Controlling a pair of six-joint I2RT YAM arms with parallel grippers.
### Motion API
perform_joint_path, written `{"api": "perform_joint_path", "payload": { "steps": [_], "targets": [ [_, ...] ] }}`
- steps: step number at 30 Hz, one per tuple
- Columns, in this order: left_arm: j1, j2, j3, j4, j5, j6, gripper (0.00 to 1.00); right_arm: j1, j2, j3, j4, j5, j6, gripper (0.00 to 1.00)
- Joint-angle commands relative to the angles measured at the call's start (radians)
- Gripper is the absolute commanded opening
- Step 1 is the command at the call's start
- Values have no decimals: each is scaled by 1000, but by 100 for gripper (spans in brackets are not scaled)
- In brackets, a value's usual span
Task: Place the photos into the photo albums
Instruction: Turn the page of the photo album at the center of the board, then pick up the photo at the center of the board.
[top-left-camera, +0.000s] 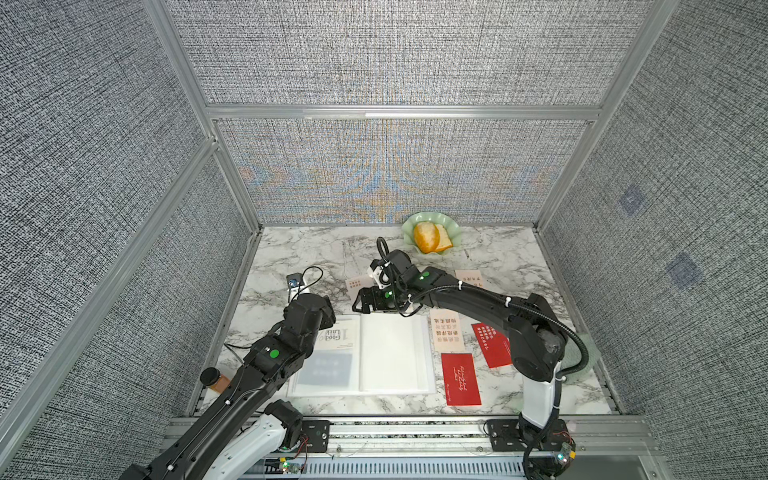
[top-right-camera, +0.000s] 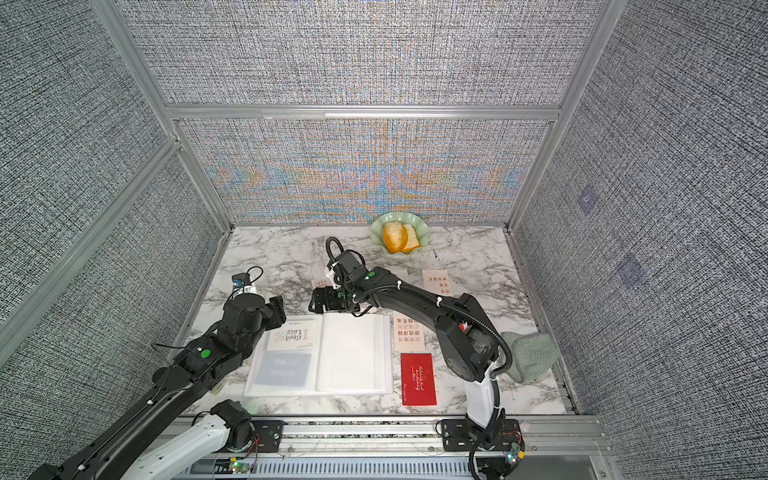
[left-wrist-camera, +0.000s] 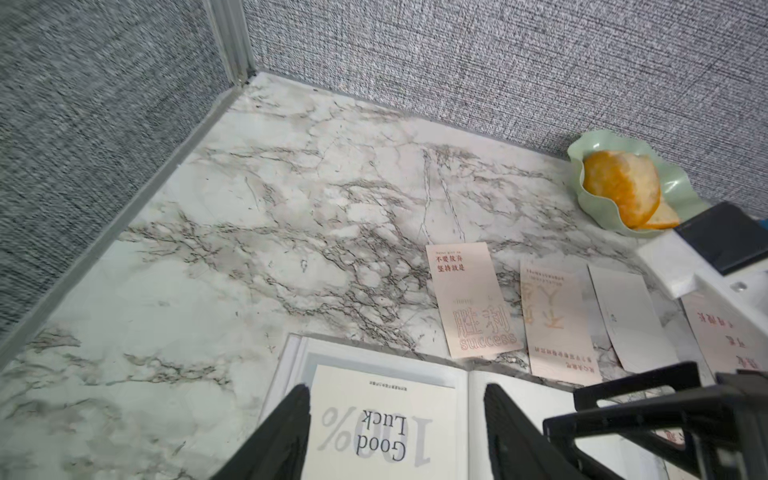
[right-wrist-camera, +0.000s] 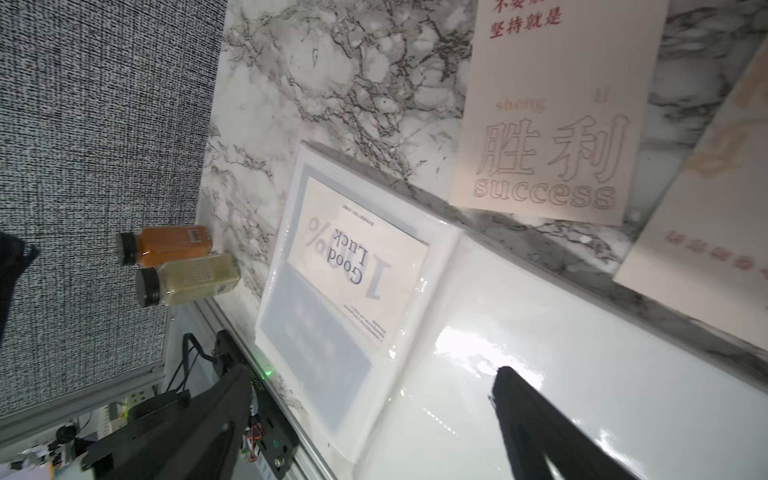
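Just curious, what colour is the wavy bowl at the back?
Pale green; the bowl shows best in the left wrist view.

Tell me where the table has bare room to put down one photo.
Bare marble lies between the left wall, the back wall and the album. A narrow strip borders the album's near edge. Right of the album, photos lie crowded.

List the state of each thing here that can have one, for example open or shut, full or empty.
photo album, open, flat on the table
Good Luck card, inside a clear sleeve of the album
facing page, no card in it
left claw, open, empty
right claw, open, empty
cream cards, loose on the table
red cards, loose on the table
bowl, holding bread pieces
bottles, capped
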Motion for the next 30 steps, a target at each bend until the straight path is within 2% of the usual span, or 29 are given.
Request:
{"api": "perform_joint_path", "payload": {
  "steps": [1,5,11,19,27,30],
  "targets": [
    [4,53,-22,104,115,-19,67,-22,-21,-35,-52,69,-29,93],
    [8,133,-45,175,160,-39,54,-50,-31,-48,-66,109,-56,84],
    [62,264,-38,294,227,-70,47,-82,17,53,-133,147,-143,68],
    [156,451,24,410,345,-100,42,-112,178,303,-261,194,-221,67],
    [213,660,110,474,457,-130,31,-127,382,565,-359,173,-270,67],
    [224,740,142,481,481,-128,30,-129,445,644,-396,172,-280,67]
  ]
}}
